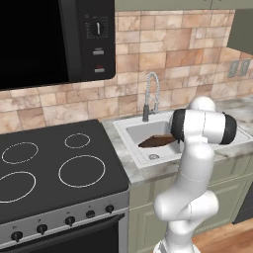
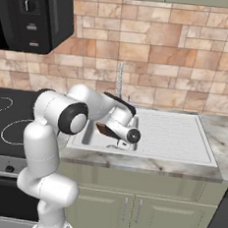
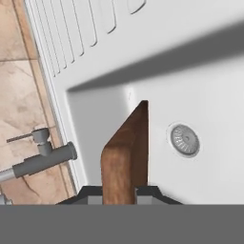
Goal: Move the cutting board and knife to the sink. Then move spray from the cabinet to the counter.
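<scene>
Risk is a slip: the end effector (image 3: 119,189) clamps the reddish-brown wooden cutting board (image 3: 126,152) edge-on over the white sink basin (image 3: 209,95); it may fall hard.

Arm (image 2: 49,144) — glossy white rounded shells, thick tubular links. Black bands ring the joints, one wide at the elbow (image 1: 225,128). Wrist ends in a black round cap (image 2: 133,135). Fingertips (image 3: 143,191) small, dark — grey-faced.

My end effector (image 3: 119,189) holds the reddish-brown cutting board (image 3: 125,152) on edge, tilted, inside the white sink (image 3: 209,95), the drain at 3 o'clock.
</scene>
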